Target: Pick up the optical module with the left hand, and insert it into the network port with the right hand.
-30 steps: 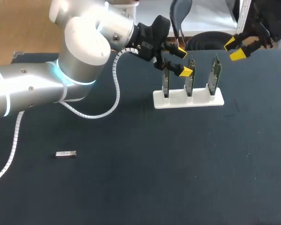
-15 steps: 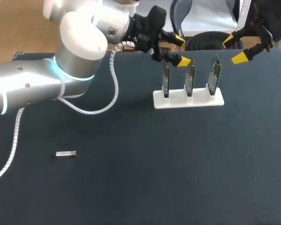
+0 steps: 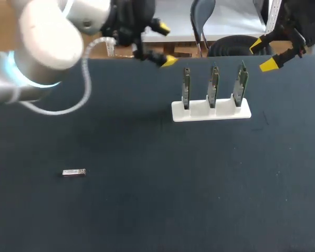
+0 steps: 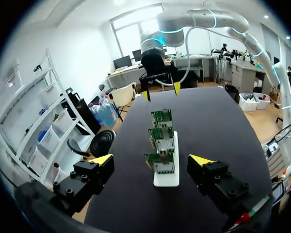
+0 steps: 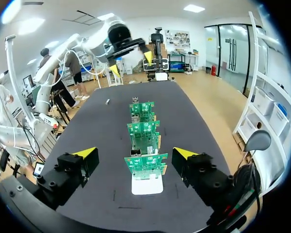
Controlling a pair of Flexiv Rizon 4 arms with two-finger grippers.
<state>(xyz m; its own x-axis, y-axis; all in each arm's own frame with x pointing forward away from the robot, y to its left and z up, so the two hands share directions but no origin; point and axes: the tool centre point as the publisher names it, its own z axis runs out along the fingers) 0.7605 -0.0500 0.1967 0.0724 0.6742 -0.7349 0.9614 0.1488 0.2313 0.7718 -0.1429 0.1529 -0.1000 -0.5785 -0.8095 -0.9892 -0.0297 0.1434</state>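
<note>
The left gripper (image 3: 165, 44) hung over the far edge of the table (image 3: 173, 205), to the left of the stand. Its two yellow-tipped fingers were spread wide, with nothing between them and touching nothing. The right gripper (image 3: 263, 54) was up at the far right corner, beyond the stand, likewise wide open and empty. The module (image 3: 73, 172), a small flat silvery bar, lay by itself on the near left part of the table, well apart from both grippers and from the stand. The stand (image 3: 199, 112) was a low white block, long and narrow, set toward the far side. It held three green boards (image 3: 213, 83) upright in a row, one slot each, evenly spaced and parallel. From the left wrist the boards lined up one behind another straight ahead of the open fingers, with the right gripper beyond the far end of the row. From the right wrist the same row ran the other way, with the left gripper hanging past its end. The nearest board there showed small metal parts near its lower edge, though I could not make out a port for certain. The table top was dark, matt and flat, and the fingers were black blocks with bolt heads and wedge-shaped yellow tips
</note>
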